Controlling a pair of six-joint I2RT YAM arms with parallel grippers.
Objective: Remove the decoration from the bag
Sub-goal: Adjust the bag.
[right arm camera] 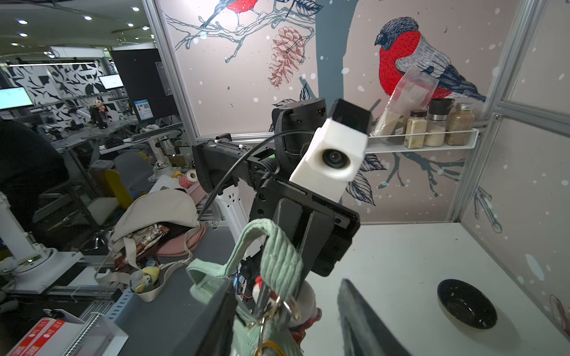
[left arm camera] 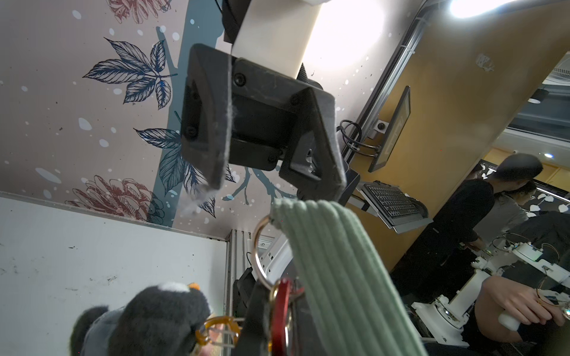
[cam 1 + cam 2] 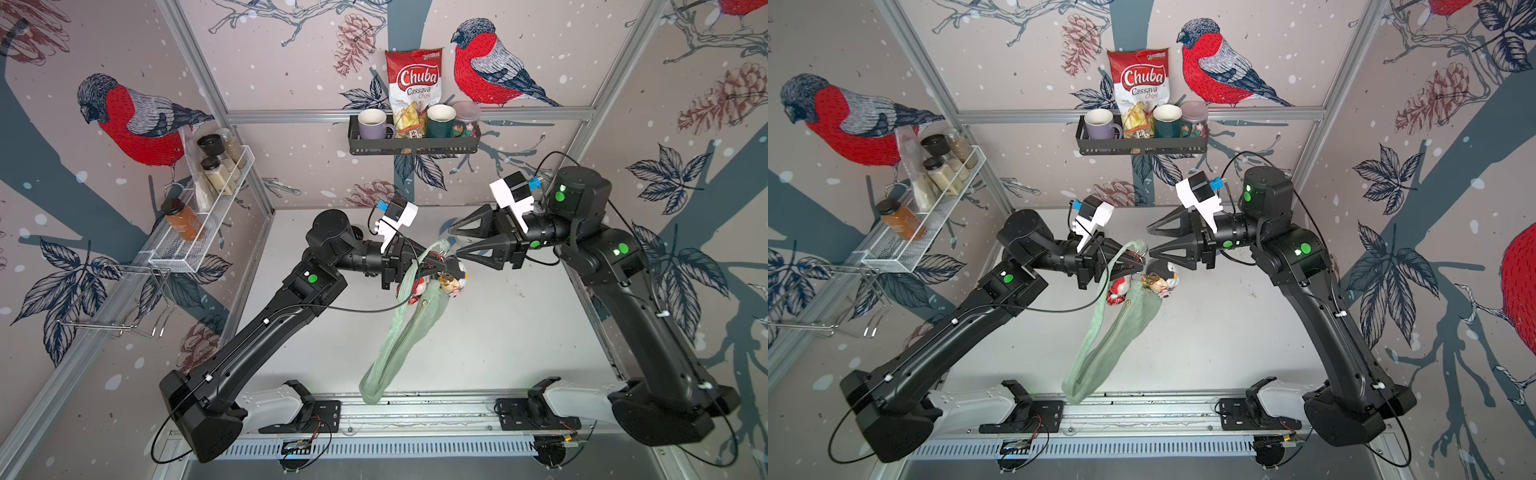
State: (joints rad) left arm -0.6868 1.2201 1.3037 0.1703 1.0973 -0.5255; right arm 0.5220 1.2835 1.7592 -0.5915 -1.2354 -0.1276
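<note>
Sage-green ribbed fabric is seen hanging in mid-air as the bag (image 3: 399,332) is held up above the counter (image 3: 519,332) by the left pincer (image 3: 438,262), which is clamped tight on the strap end beside the metal ring (image 2: 260,252), the body of the bag being left to dangle below. A cluster of decorations is gathered at that same end: a black-and-white penguin plush (image 3: 457,271), a red plush figure (image 3: 409,287), a red clip (image 2: 280,308) and an amber ring (image 2: 217,326). The right pincer (image 3: 454,240) is shown facing the left one, its jaws parted and nothing gripped, with the tips just beside the ring and above the penguin. The step in hand is judged to be the taking hold of the decoration. It would best be done with the bag held high and steady, so that the charms are left hanging free. The penguin, or better its clip, should be centred between the parted jaws before they are closed, and the green strap kept out of the bite. A pull along the clip's opening is likely to be needed rather than a straight tug, since the soft plush may be expected to squash and slip. How the clip is fastened cannot be made out.
</note>
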